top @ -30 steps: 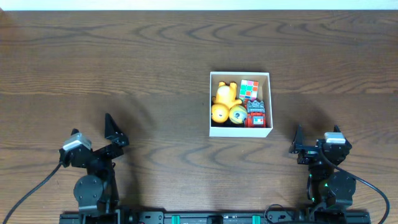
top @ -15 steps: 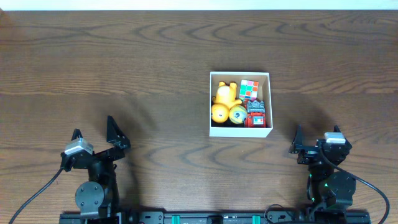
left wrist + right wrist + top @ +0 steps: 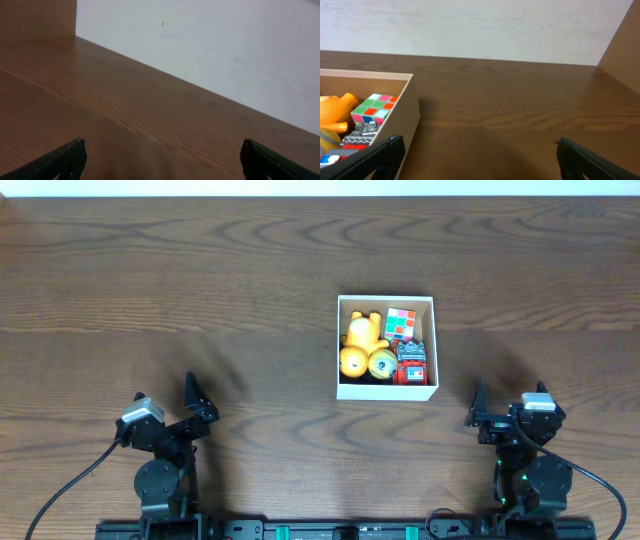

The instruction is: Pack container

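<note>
Left fingers [image 3: 198, 398] shifted right, spread like right fingers [image 3: 480, 400]; container [image 3: 388, 392] holds colourful toys [image 3: 364, 338].

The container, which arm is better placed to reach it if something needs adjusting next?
Probably the right. The right gripper sits open nearer the container, whose wall and toys show in its wrist view; the left gripper, also open, is farther off and sees only table.

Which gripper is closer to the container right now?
Right. The right gripper sits a short way off the near right corner of the container; the left gripper is much farther away, to its near left.
</note>
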Available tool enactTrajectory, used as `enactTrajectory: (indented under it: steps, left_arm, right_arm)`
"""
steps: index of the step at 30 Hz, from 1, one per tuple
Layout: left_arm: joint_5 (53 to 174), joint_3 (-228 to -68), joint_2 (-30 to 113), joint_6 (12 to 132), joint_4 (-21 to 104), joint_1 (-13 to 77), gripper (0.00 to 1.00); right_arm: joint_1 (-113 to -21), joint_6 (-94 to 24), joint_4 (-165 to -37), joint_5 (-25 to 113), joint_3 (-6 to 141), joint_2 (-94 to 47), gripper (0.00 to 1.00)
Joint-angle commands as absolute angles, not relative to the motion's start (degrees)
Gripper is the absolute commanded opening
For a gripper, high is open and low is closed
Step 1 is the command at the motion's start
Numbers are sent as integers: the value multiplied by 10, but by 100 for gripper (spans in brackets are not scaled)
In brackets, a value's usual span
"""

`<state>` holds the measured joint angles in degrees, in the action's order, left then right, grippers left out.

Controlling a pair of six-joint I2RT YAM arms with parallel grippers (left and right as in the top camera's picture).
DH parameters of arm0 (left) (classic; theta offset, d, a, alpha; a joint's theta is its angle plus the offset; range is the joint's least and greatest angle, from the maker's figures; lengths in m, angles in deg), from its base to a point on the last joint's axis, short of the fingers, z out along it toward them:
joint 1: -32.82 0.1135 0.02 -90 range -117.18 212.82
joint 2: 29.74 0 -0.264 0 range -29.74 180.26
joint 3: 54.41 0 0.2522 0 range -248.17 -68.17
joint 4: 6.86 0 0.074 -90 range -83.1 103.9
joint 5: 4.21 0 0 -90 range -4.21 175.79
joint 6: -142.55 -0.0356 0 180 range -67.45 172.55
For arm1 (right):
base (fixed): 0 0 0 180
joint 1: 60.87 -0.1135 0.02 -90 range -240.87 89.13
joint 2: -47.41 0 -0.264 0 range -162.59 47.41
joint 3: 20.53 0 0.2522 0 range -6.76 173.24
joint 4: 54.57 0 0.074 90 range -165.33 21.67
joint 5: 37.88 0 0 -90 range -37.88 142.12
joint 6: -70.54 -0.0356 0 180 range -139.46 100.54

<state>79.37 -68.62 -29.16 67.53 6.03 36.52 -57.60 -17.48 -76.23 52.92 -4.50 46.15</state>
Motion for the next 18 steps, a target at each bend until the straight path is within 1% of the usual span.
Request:
enactTrajectory:
  steps: [1, 2, 6, 18]
  left_arm:
    - [793, -684, -296, 672, 99, 367, 98]
    - [793, -684, -296, 670, 107, 367, 98]
    - [798, -684, -296, 580, 106, 367, 98]
    - [798, -684, -296, 577, 105, 367, 98]
  right_arm:
    - [-571, -168, -763, 525, -47, 462, 99]
    - [-571, -168, -763, 525, -47, 462, 99]
    - [-571, -168, -763, 525, -47, 462, 99]
    - [-571, -168, -763, 525, -47, 462, 99]
